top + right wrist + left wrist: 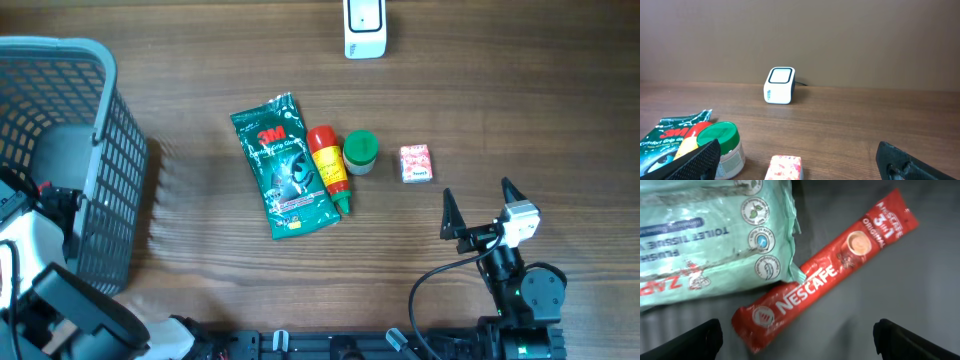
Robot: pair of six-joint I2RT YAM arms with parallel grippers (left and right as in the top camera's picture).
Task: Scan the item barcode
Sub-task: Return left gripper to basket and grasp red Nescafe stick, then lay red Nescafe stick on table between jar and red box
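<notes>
Overhead looks straight down — low right wrist shares its scanner [364, 28] — left wrist close above sachet [825, 275].

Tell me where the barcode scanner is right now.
In the overhead view the white scanner stands at the far edge of the table, straight beyond the green-lidded jar. The right wrist view shows it ahead, left of centre.

White scanner [779, 86] at back; green-lidded jar [722, 145] (front left) nr pink box [785, 167].
</notes>
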